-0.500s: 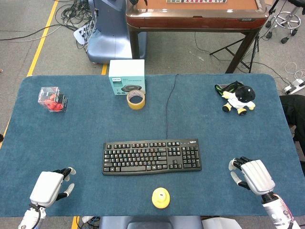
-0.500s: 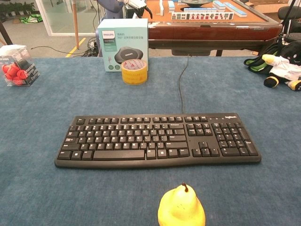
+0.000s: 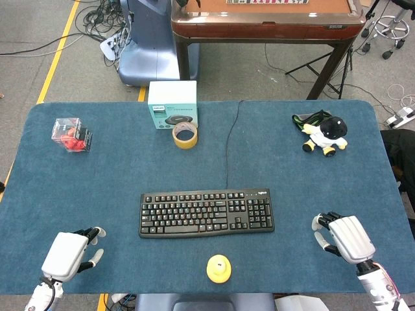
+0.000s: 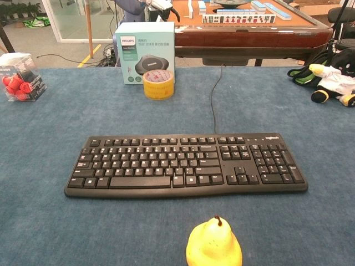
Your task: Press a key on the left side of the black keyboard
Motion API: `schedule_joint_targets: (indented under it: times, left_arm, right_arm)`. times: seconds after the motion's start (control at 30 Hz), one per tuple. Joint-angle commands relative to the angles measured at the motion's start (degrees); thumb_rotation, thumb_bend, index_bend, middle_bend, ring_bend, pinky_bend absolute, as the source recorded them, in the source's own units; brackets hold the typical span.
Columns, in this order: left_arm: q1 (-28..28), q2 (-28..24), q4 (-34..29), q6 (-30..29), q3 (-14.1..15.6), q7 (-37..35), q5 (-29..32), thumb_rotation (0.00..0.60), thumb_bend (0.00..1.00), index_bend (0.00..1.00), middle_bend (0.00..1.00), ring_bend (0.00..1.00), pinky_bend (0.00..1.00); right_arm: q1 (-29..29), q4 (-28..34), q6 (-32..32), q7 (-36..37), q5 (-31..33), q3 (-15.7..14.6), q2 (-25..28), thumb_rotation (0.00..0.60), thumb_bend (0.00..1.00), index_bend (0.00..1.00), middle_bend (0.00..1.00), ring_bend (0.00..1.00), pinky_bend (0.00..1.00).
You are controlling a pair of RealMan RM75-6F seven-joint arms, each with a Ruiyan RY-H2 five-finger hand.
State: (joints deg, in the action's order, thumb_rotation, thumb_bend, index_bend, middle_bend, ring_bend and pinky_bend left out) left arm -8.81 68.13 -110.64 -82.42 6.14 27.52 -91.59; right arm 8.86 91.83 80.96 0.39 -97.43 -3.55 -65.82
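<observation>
The blue table [image 3: 117, 175] carries everything here. The black keyboard [image 3: 206, 213] lies near the middle of it, its long axis running across the robot's front, cable leading away toward the far edge. From the left hand [image 3: 65, 255] the keyboard sits ahead and off toward the robot's right; its left end is the nearest part to those fingers [image 3: 94, 232], well apart from them but closer than anything on the right. The right hand [image 3: 350, 237] rests at the opposite corner, beyond the number pad end, so the keys the task wants lie a full keyboard length away from it. By that reckoning the left hand is the natural one to reach in, moving forward and inward to come over the left block of keys [image 4: 91, 166].

Both hands hold nothing. Their fingers look loosely curled with gaps between them, neither fisted nor flat. No key is touched yet.

Smaller things, all away from either hand: a boxed speaker [image 3: 172, 103] with a roll of yellow tape [image 3: 185, 135] in front of it, a plush penguin [image 3: 326, 136], a clear box of red items [image 3: 71, 134], and a yellow pear [image 4: 214, 244] just on the near side of the keyboard.
</observation>
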Motion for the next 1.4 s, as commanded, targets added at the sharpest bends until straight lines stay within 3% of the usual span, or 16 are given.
schedule_joint_targets:
  times: [0.03,0.23,0.53,0.97,1.4]
  left_arm:
    - [-1.36,-0.01,-1.37,2.44,-0.59,1.77,-0.13,0.6,0.29,0.42,0.57,0.63,0.9]
    - [-6.28,0.97,-2.3,10.11,-3.69,-1.25,3.32,0.6,0.29,0.38,0.8,0.75,0.92]
    - [-12.4,2.35,-4.1,18.52,-7.29,1.94,9.86,0.6,0.29,0.27,0.98,0.89,1.0]
    - [-20.54,5.68,-3.86,25.08,-9.55,15.16,23.04,0.6,0.29,0.2,1.0,0.9,1.0]
    - [-27.4,6.28,-6.8,24.17,-8.79,26.1,37.13,0.6,0.31,0.22,1.0,0.9,1.0]
  right_arm:
    - [-0.12,-0.01,0.32,0.29,-0.09,-0.02,0.19,0.6,0.42,0.54,0.53,0.48,0.77]
    - [-0.34,0.15,0.91,0.7,-0.94,-0.43,0.43,0.6,0.42,0.54,0.53,0.48,0.77]
    - [-0.28,0.16,0.55,0.17,-1.48,-0.83,0.14,0.6,0.42,0.54,0.53,0.48,0.77]
    - [-0.07,0.15,-0.29,-0.64,-1.94,-1.35,-0.34,0.6,0.42,0.54,0.53,0.48,0.77]
    - [0.32,0.06,-1.14,-0.43,-1.73,-1.48,-0.41,0.6,0.42,0.54,0.53,0.48,0.77]
